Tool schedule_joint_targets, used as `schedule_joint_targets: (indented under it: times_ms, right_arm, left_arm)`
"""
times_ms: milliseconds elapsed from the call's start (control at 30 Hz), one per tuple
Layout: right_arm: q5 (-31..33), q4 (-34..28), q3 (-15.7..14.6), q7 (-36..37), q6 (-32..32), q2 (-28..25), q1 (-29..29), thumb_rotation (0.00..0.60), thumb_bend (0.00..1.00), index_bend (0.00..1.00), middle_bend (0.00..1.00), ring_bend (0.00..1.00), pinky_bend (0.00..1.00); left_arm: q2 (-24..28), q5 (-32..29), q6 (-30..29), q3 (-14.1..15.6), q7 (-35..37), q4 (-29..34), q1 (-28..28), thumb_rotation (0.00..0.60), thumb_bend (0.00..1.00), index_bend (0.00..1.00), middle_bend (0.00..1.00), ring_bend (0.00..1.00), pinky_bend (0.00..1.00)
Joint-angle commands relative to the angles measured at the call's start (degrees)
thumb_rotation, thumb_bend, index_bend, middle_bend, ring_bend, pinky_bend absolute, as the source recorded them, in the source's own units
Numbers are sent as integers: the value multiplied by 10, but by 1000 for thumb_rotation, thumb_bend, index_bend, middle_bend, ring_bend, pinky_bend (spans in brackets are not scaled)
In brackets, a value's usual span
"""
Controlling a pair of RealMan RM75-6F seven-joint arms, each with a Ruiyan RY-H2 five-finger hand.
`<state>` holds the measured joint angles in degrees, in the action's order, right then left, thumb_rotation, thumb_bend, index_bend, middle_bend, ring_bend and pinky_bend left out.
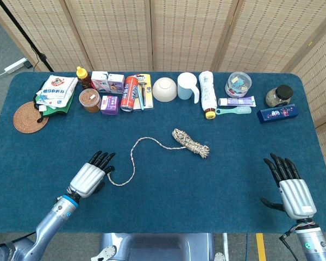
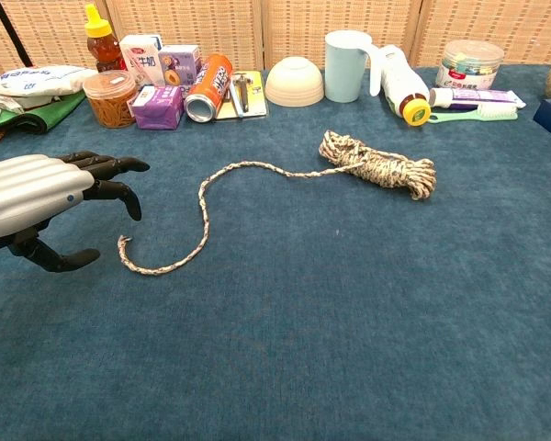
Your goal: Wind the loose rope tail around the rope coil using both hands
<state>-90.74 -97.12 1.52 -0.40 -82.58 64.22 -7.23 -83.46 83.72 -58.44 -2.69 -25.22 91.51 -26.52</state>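
Presently, item one: my left hand (image 1: 89, 176), palm down, hovered low over the blue table (image 1: 168, 201) just beside the free end of the loose rope tail (image 1: 131, 160). Its fingers (image 2: 115, 167) were extended and slightly spread, with the thumb hanging below; it held nothing. In the chest view the fingertips sat close to the tail's end without touching it. The forearm ran back toward the table's near-left edge.

Item two: my right hand (image 1: 294, 190), back uppermost, stood near the table's near-right corner, fingers apart and pointing away from me, thumb out to the side, holding nothing. It was well apart from the rope and showed only in the head view.

Item three: the rope coil (image 1: 191, 142) lay flat near the table's middle, a short bundle set at a slant. The tail ran out from its left end, arched, then curved down and hooked toward my left hand.

Item four: along the far edge lay a white bowl (image 1: 164, 89), a pale blue cup (image 1: 187, 86), a red can (image 1: 130, 93) on its side and a woven coaster (image 1: 30, 117) to the far left.
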Motion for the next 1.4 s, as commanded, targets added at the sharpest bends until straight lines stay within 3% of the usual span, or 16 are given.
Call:
schedule_joint_targets:
  times_ms: [33, 700, 1400]
  right_arm:
    - [2, 0, 0, 0, 2, 0, -1, 600, 0, 0, 0, 0, 0]
    - [4, 2, -1, 1, 7, 1, -3, 600, 0, 0, 0, 0, 0]
    - [5, 3, -2, 3, 11, 1, -5, 600, 0, 0, 0, 0, 0]
  left_arm:
    - [-7, -3, 0, 5, -3, -8, -1, 600, 362, 306, 0, 0, 0]
    - [-56, -16, -10, 17, -2, -56, -8, 600, 402, 438, 0, 0, 0]
    - [-85, -24, -25, 22, -12, -79, -12, 600, 408, 461, 0, 0, 0]
